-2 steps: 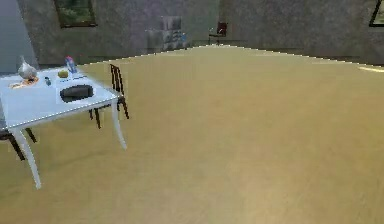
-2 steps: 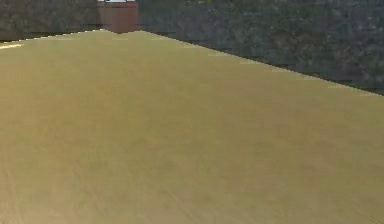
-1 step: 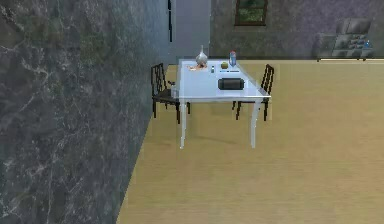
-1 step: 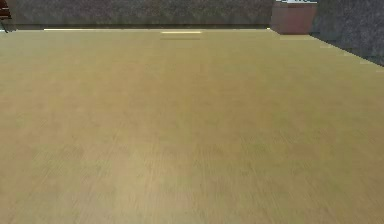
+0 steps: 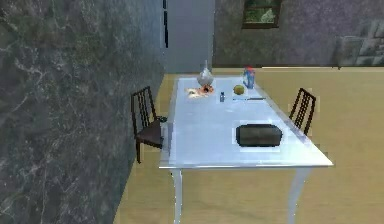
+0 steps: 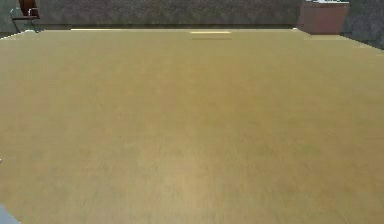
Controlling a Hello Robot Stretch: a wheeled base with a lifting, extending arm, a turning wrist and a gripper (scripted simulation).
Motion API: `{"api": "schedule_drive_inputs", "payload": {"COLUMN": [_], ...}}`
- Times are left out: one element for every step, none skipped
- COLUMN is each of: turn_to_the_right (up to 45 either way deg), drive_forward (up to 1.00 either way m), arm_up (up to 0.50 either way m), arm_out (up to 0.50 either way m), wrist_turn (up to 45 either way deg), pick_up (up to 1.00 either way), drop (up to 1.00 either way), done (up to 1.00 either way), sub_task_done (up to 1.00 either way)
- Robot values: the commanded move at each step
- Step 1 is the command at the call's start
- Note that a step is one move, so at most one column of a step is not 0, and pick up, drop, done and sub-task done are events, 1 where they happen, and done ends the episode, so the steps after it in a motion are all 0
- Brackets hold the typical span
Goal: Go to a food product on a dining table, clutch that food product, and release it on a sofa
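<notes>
A white dining table [image 5: 215, 145] stands ahead in the forward view, its long side running away from me. At its far end lie small things: a yellowish round blob [image 5: 239, 90], an orange-red patch [image 5: 196, 92], a pale vase-like shape [image 5: 206, 75] and a bottle with a red top [image 5: 249, 76]. A dark flat box [image 5: 258, 134] rests nearer, on the table's right half.
Dark chairs stand at the table's left [image 5: 148, 122] and right [image 5: 302, 108]. A dark marbled wall [image 5: 60, 110] fills the forward view's left. A framed picture [image 5: 261, 11] hangs on the far wall. The arm side view has bare tan floor [image 6: 190, 120] and a pinkish block [image 6: 324, 16] at the far right.
</notes>
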Motion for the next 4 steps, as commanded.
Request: {"api": "schedule_drive_inputs", "payload": {"turn_to_the_right": [0.0, 0.0, -45.0, -15.0], "drive_forward": [0.20, 0.10, 0.00, 0.00], "arm_up": [0.00, 0.00, 0.00, 0.00], "arm_out": [0.00, 0.00, 0.00, 0.00], "wrist_turn": [0.0, 0.0, 0.0, 0.0], "pick_up": [0.00, 0.00, 0.00, 0.00], "drop": [0.00, 0.00, 0.00, 0.00], "done": [0.00, 0.00, 0.00, 0.00], "sub_task_done": [0.00, 0.00, 0.00, 0.00]}}
